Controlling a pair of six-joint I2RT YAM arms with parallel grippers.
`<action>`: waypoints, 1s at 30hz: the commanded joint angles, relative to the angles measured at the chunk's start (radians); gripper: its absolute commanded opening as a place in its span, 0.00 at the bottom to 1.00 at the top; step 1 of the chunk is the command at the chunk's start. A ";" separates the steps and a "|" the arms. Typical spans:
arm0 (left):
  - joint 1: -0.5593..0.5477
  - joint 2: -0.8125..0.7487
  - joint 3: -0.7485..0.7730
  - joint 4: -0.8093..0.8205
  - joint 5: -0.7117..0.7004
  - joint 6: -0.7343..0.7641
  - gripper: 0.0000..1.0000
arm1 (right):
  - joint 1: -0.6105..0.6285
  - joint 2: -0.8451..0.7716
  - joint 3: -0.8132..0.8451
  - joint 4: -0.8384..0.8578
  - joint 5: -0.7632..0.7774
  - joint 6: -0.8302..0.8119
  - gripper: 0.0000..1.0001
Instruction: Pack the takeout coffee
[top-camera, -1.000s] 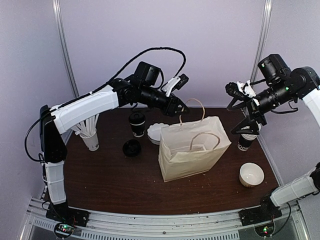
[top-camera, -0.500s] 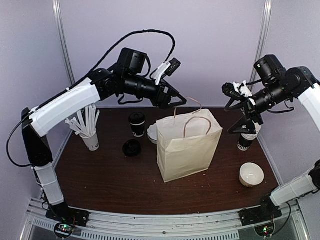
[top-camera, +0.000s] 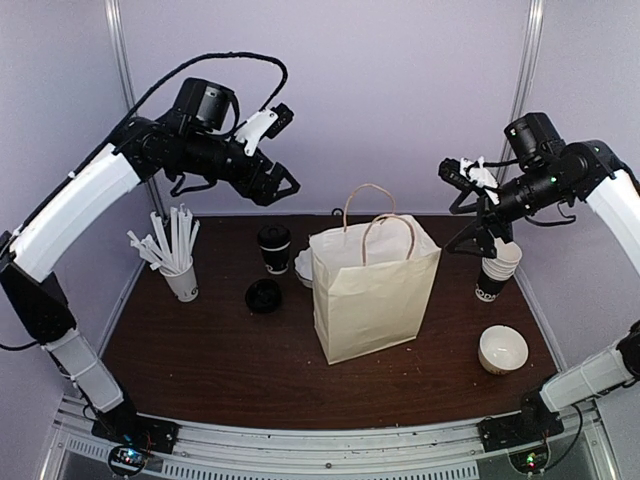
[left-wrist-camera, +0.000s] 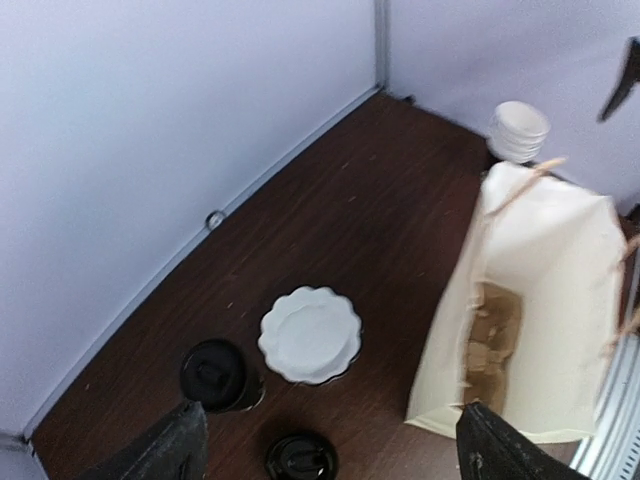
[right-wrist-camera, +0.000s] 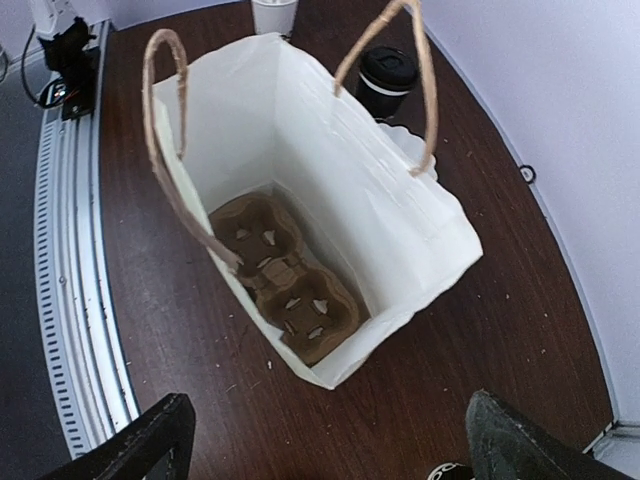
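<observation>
Left arm (top-camera: 75, 210) raised high (jaws spread)

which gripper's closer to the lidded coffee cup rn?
Left. The left gripper hovers high above the coffee cup, on the left side of the bag. The right gripper is beyond the bag, above the cup stack.
</observation>
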 joint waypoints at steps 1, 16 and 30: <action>0.096 0.175 0.103 -0.121 -0.135 -0.059 0.92 | -0.048 0.001 -0.058 0.154 0.078 0.124 0.99; 0.315 0.628 0.387 -0.120 -0.017 -0.145 0.94 | -0.063 -0.026 -0.143 0.189 0.050 0.121 0.99; 0.315 0.640 0.246 0.029 0.092 -0.187 0.94 | -0.063 -0.020 -0.167 0.190 0.042 0.109 0.99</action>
